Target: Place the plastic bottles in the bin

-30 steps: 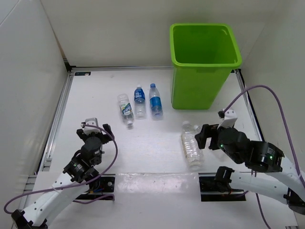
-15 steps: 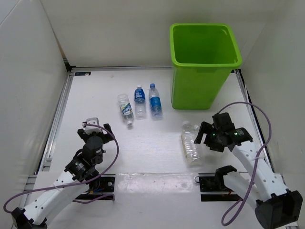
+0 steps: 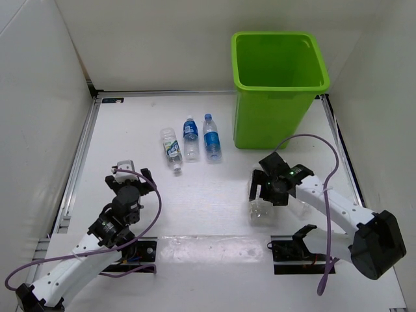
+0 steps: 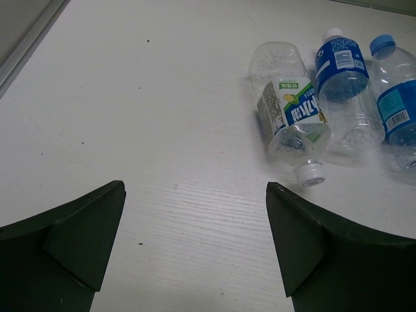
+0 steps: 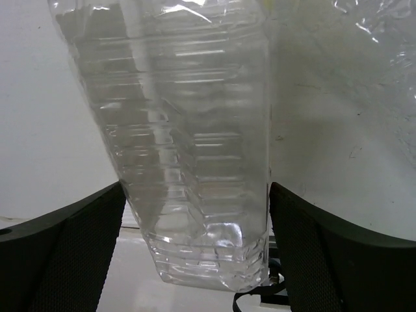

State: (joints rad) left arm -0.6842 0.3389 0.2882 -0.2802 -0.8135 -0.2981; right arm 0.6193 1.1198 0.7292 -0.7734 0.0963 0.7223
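The lime-green bin (image 3: 278, 123) stands at the back right. Three bottles lie side by side at mid-table: one with a white-green label (image 3: 171, 149) and two with blue labels (image 3: 190, 138) (image 3: 212, 138). They also show in the left wrist view: white-green (image 4: 290, 117), blue (image 4: 344, 84), blue (image 4: 398, 104). The wider unlabelled bottle (image 3: 261, 211) lies in front of the bin. My right gripper (image 3: 263, 185) is open and straddles it; the bottle (image 5: 188, 143) fills the gap between the fingers (image 5: 196, 253). My left gripper (image 3: 128, 179) is open and empty, well short of the three bottles (image 4: 195, 247).
White walls enclose the table (image 3: 130, 123) on the left, back and right. A metal rail (image 3: 81, 156) runs along the left edge. The right arm's purple cable (image 3: 328, 149) loops just in front of the bin.
My right arm has swung left and lowered its open gripper over the unlabelled bottle. The left arm and the three other bottles have not moved.
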